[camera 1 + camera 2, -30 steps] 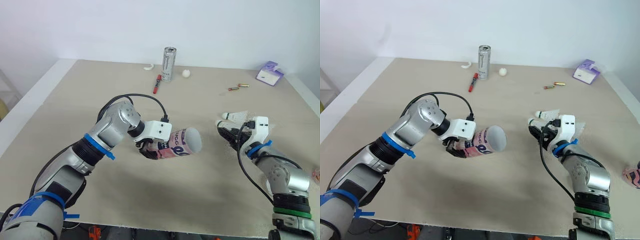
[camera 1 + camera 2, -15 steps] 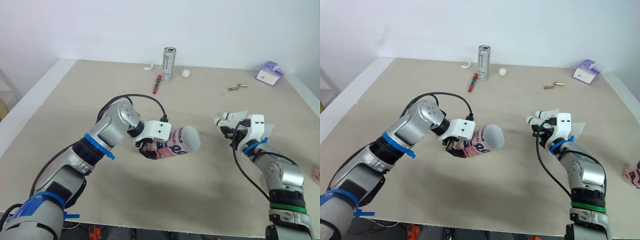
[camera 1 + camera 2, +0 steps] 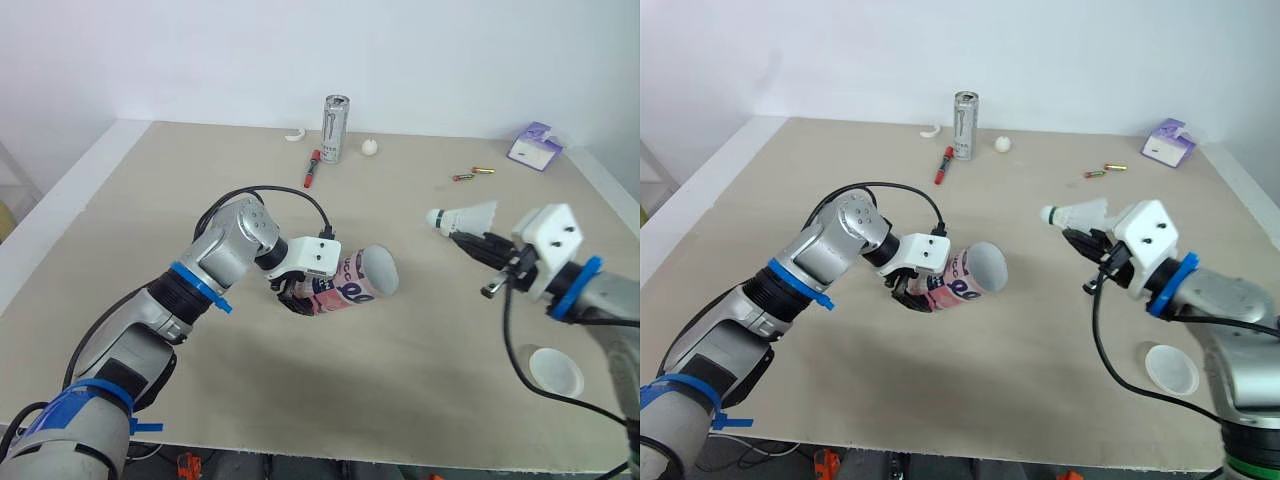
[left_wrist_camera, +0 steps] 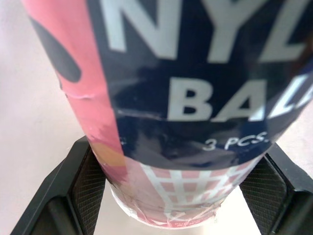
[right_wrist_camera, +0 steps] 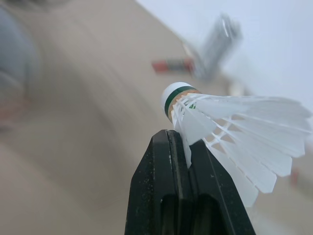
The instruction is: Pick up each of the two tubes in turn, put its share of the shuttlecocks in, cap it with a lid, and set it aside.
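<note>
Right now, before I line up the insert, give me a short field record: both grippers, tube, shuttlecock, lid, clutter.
left gripper: gripping the tube, held above the table
tube: tilted near level, open mouth toward the robot's right
right gripper: shut on the shuttlecock's feathers, raised
shuttlecock: cork pointing to the robot's left, apart from the tube
lid: white disc lying on the table by the right arm
far edge: can, red marker, white ball, purple box
</note>
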